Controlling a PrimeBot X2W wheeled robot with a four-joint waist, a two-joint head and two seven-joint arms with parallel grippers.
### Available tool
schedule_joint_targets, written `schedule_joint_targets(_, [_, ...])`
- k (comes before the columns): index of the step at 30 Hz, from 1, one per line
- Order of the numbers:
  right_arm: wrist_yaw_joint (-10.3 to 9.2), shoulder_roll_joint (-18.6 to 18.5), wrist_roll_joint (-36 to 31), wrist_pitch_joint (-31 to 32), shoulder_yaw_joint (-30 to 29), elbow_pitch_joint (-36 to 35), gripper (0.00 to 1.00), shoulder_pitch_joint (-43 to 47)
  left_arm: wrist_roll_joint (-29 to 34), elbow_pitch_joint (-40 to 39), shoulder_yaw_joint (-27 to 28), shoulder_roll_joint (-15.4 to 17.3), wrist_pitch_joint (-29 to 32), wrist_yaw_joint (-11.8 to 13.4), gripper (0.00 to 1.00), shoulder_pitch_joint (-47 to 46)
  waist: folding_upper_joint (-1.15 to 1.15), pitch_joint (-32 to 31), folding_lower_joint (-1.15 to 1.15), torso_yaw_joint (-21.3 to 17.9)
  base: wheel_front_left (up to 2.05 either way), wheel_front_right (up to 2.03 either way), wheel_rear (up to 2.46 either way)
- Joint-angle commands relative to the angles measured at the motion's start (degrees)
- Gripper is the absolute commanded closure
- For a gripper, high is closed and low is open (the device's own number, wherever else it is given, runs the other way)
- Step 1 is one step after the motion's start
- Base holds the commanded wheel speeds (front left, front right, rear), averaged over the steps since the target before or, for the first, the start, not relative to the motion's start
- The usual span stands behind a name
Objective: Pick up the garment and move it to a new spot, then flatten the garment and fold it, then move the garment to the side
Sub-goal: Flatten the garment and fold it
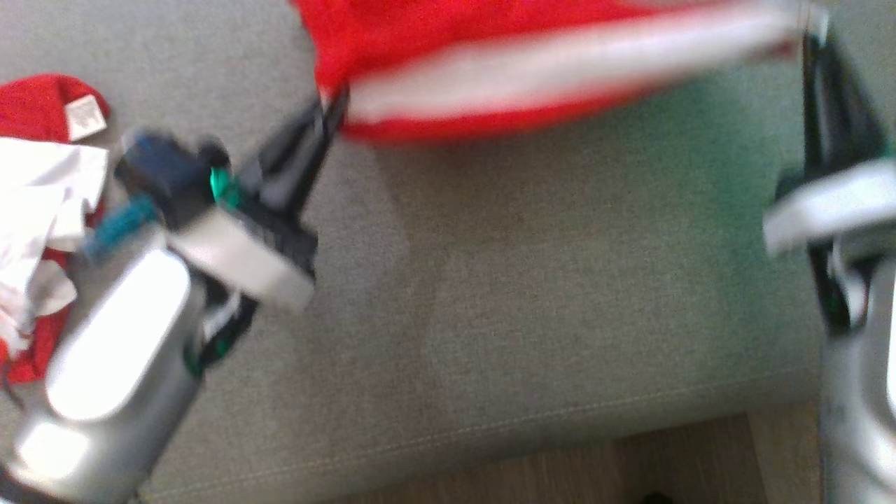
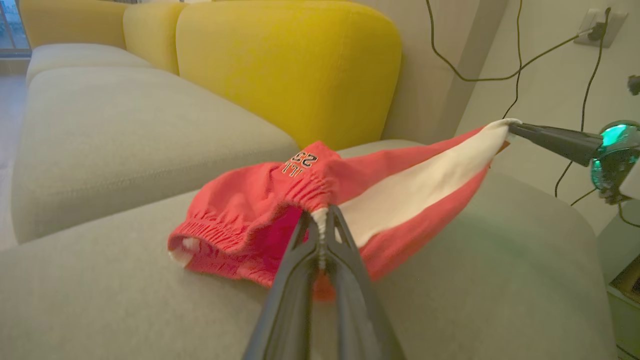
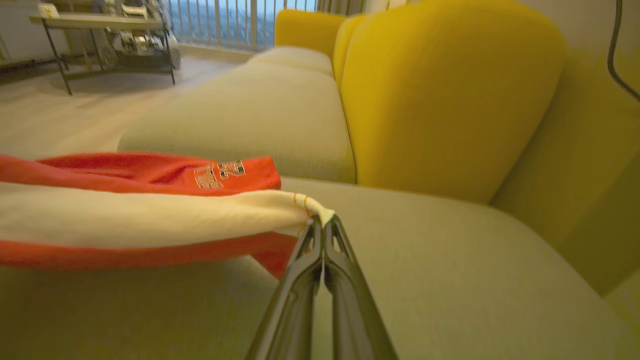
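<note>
- Grey sofa seat (image 1: pixel 525 280) spreads across the head view, with a strip of wood floor (image 1: pixel 630 462) along its front edge; that view is blurred.
- Yellow back cushions (image 2: pixel 290 65) stand behind the seat, and dark cables (image 2: pixel 500 75) hang on the pale wall beside them.
- Past the far end of the sofa, the right wrist view shows a table with thin dark legs on the floor by a railed window.
- The garment (image 1: pixel 490 56) is red with a broad white stripe and an elastic waistband, and small printed lettering near the hem of a leg. It is at the far side of the seat, stretched between the two grippers.
- The left gripper (image 1: pixel 329 112) has its jaws clamped together on the waistband, right where the white stripe meets it.
- The right gripper (image 1: pixel 812 35) has its jaws pinched tight on the other end of the white stripe.
- The stripe runs taut and raised between the two grips. In the left wrist view the waistband end droops to the seat on the far side of the left gripper's fingers.
- A pile (image 1: pixel 42 210) of red and white cloth with a small white label lies on the seat at the robot's left, apart from the garment and just beside the left forearm.
</note>
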Motion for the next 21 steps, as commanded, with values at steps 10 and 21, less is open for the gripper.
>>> schedule_joint_targets(10, [-0.03, 1.59, 6.1, 7.68, 0.53, -16.78, 1.0, 24.62, 5.84, -7.9, 3.94, 3.12, -0.28, 0.66, 1.0, 18.44, 0.0, -6.17, 0.01, 0.0, 0.0, 0.0, 0.0])
schedule_joint_targets(21, [-0.03, 1.78, 7.57, 12.46, -2.82, -26.03, 1.0, 29.22, -0.75, -14.66, 5.64, 2.0, 0.97, 1.88, 1.0, 26.15, 0.0, -8.74, 0.01, 0.76, 0.0, 0.0, 0.0])
